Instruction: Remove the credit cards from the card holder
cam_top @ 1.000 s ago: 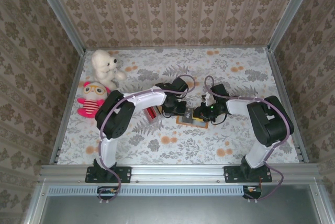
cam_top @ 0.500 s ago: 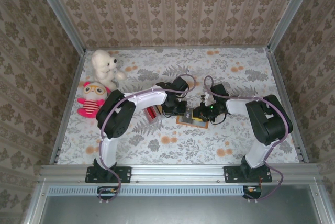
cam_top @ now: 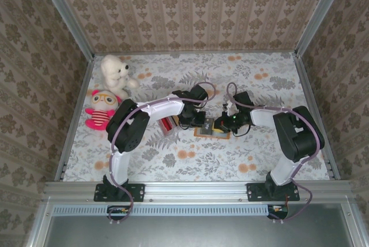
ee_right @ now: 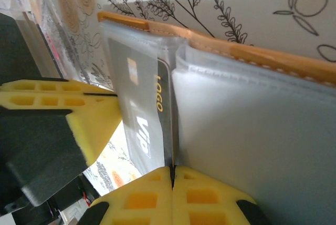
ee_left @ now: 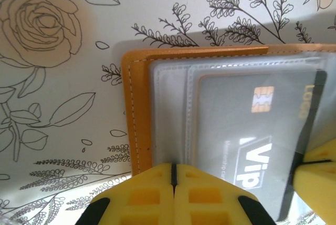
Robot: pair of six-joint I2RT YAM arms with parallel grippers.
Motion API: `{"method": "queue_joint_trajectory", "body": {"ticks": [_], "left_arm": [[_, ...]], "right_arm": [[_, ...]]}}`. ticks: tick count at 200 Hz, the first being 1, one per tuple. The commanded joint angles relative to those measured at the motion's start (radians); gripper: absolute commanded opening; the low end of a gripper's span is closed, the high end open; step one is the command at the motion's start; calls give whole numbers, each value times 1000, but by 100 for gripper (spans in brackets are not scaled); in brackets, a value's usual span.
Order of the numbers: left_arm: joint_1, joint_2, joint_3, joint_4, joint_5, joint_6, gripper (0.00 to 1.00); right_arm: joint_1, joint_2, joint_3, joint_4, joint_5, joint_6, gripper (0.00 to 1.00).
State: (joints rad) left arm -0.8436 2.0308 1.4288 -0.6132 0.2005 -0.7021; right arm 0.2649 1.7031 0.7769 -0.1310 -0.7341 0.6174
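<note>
The tan-orange card holder (ee_left: pixel 137 109) lies open on the floral table, its clear pockets facing up. A dark credit card (ee_left: pixel 236 125) marked VIP sits in a pocket, one edge sticking out. My left gripper (ee_left: pixel 173 170) is shut, its yellow tips resting on the holder's pocket edge. My right gripper (ee_right: pixel 172 171) is shut on the protruding edge of the dark credit card (ee_right: pixel 164 104), beside the holder's rim (ee_right: pixel 252 54). From above, both grippers meet over the card holder (cam_top: pixel 212 134), the left gripper (cam_top: pixel 199 122) close beside the right gripper (cam_top: pixel 219 124). A red card (cam_top: pixel 168 124) lies on the table left of it.
A white teddy bear (cam_top: pixel 115 71) and a pink doll (cam_top: pixel 102 109) sit at the far left of the table. Patterned walls with metal posts enclose it on three sides. Open floral surface lies in front of the holder and to the right.
My right gripper has closed its jaws onto the card's edge and drawn slightly to the right. The left gripper has stayed put, shut on the holder.
</note>
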Motion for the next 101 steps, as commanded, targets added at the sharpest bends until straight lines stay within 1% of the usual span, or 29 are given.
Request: {"method": "queue_joint_trajectory", "body": {"ticks": [1, 30, 65, 85, 101], "left_arm": [[-3, 21, -47, -49, -31, 10, 0], [-1, 26, -52, -42, -27, 11, 0], [1, 29, -44, -40, -23, 12, 0], [1, 24, -31, -42, -20, 19, 0], [1, 12, -12, -37, -13, 30, 0]], "right_arm": [[-24, -36, -8, -79, -13, -48, 0], [-37, -39, 1, -150, 4, -92, 0], [-50, -48, 6, -180, 55, -95, 0], [-50, -57, 5, -175, 51, -94, 0], [-50, -50, 7, -158, 42, -87, 14]]}}
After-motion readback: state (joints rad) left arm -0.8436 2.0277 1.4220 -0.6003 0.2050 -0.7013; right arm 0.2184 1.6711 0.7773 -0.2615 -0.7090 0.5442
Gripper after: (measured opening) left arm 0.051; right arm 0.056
